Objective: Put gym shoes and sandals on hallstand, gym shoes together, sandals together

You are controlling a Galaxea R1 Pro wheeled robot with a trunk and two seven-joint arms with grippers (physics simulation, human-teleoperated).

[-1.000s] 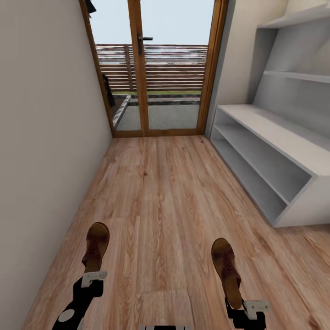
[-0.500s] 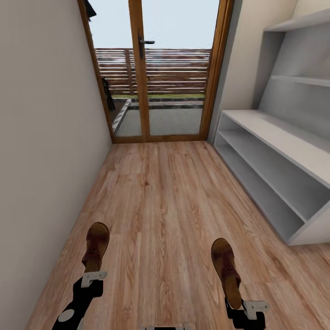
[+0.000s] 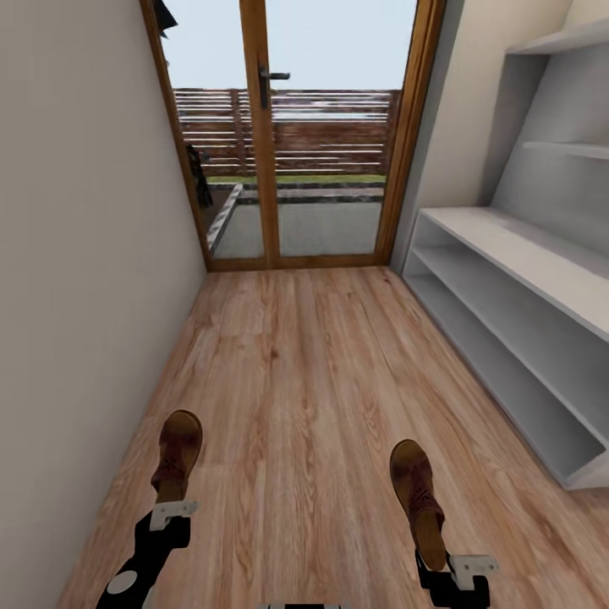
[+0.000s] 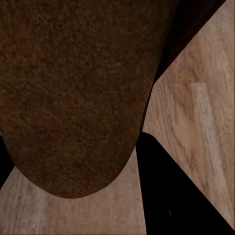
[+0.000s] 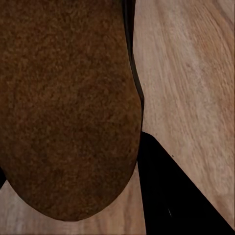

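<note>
Sandals ride forward, one in each gripper, as the robot faces down a corridor toward a glass door [image 3: 317, 135]. The left gripper [image 3: 173, 510] holds the left sandal [image 3: 176, 452] by its heel end, toe pointing ahead; the right gripper [image 3: 457, 565] holds the right sandal [image 3: 419, 499] the same way. Both jaws appear closed on the shoes, clear of the floor [image 3: 304, 372]. In the wrist views a brown sole [image 4: 73, 93] and its twin [image 5: 63, 107] hang over the planks. The rack [image 3: 524, 296] stands along the right wall, its top and shelves bare where visible. Judged from here, the carry goes best with the base turned square to the rack first, both sandals kept level, then set side by side on one surface, well back from the edge.
</note>
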